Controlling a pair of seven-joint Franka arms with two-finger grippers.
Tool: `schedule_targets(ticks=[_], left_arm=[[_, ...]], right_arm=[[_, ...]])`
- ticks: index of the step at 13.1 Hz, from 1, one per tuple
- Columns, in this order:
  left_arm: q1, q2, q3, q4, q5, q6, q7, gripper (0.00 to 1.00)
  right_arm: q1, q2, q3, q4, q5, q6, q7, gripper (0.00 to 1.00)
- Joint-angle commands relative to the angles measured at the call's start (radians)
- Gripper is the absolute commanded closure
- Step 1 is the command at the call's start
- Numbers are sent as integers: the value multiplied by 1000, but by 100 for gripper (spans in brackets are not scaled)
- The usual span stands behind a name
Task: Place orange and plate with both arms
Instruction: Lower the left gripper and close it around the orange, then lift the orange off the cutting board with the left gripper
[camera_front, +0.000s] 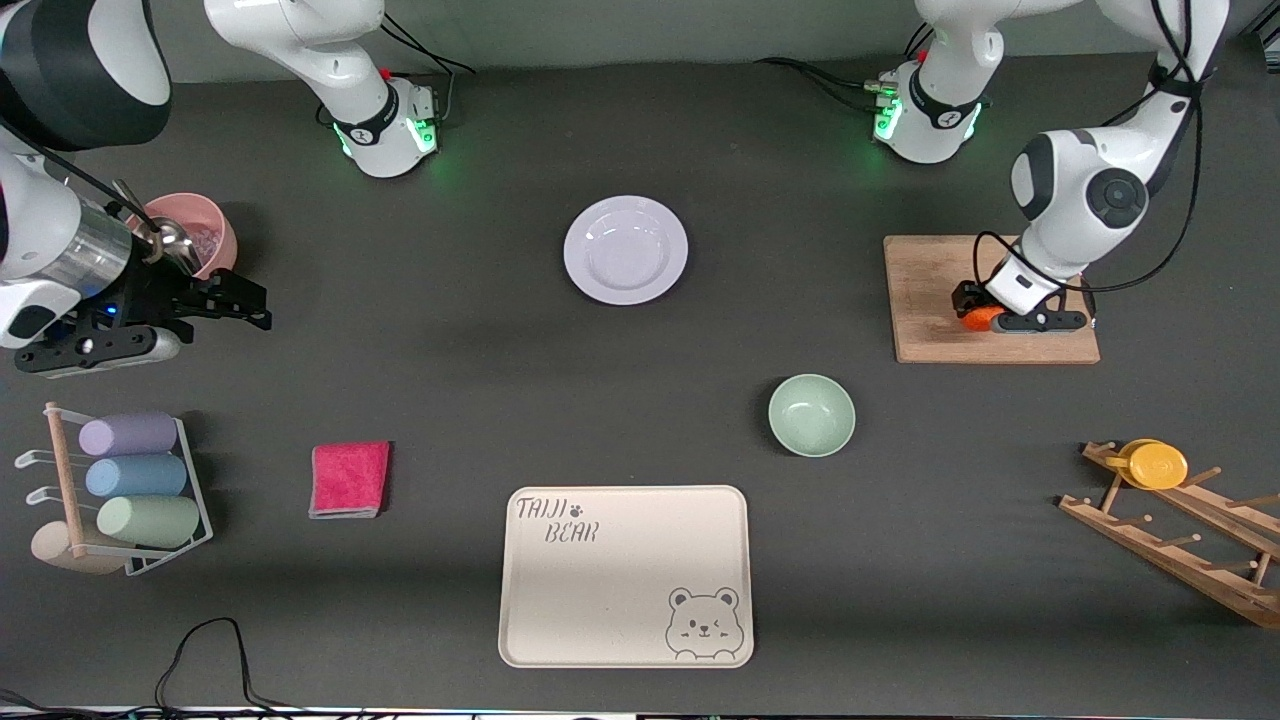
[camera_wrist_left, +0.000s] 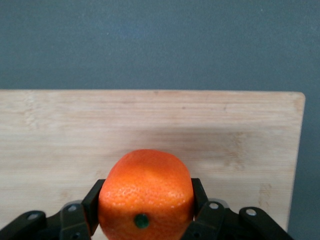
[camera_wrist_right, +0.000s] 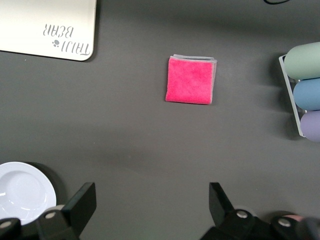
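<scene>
The orange (camera_front: 981, 318) hangs just over a wooden cutting board (camera_front: 925, 300) toward the left arm's end of the table. My left gripper (camera_front: 990, 320) is shut on it; in the left wrist view the black fingers (camera_wrist_left: 93, 202) press both sides of the orange (camera_wrist_left: 146, 192) over the board (camera_wrist_left: 150, 120). The pale lavender plate (camera_front: 626, 249) lies bare near the middle of the table, close to the robots' bases. It also shows in the right wrist view (camera_wrist_right: 22, 192). My right gripper (camera_front: 235, 302) hangs open and empty over the table beside a pink cup, with nothing between its jaws in the right wrist view (camera_wrist_right: 152, 200).
A mint-green bowl (camera_front: 811, 415) lies nearer the front camera than the plate. The cream bear tray (camera_front: 625, 575) lies at the front edge. A pink cloth (camera_front: 349, 479), a rack of pastel cups (camera_front: 130, 490), a pink cup (camera_front: 190, 232) and a wooden rack with a yellow mug (camera_front: 1155, 465) stand around.
</scene>
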Motion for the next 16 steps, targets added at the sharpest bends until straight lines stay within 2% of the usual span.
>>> schedule_targets(ticks=[1, 6, 8, 13, 16], left_arm=[[-19, -109, -18, 175, -19, -352, -44, 100], [-82, -127, -34, 605, -88, -865, -57, 100], [-124, -132, -51, 708, -97, -989, -108, 100], [-138, -225, -103, 719, -183, -1053, -223, 100], [-174, -255, -213, 719, -198, -1038, -413, 100]], right_arm=[[21, 27, -2, 59, -10, -14, 20, 0], [25, 64, 0, 64, -67, 9, 18, 0], [21, 99, -2, 84, -73, 23, 18, 0], [10, 122, -10, 144, -71, 27, 20, 0], [2, 142, -10, 156, -61, 33, 8, 0]])
